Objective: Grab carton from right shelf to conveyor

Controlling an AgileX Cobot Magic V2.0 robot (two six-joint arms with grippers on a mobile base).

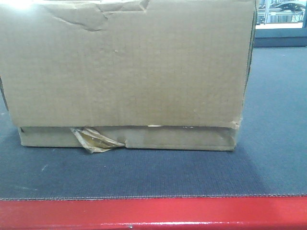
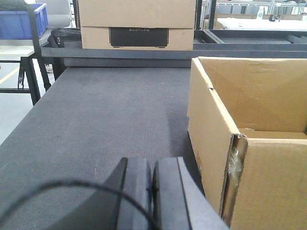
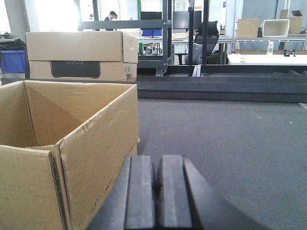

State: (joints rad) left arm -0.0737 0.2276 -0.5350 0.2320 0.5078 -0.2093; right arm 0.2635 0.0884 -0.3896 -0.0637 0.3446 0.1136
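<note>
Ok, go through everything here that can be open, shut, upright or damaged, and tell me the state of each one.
Open carton: upright on the dark belt, top open, no gripper touching it, one corner seam split, loose tape at its base.
Far box: upright at the far end, closed.
Left gripper: shut, holding nothing, beside the carton.
Right gripper: shut, holding nothing, beside the carton.

A warehouse-like workshop is indicated by metal racking (image 3: 165, 33), stacked cartons (image 3: 79, 55), a blue storage bin (image 2: 21, 19) and distant workbenches (image 3: 266, 58).
</note>
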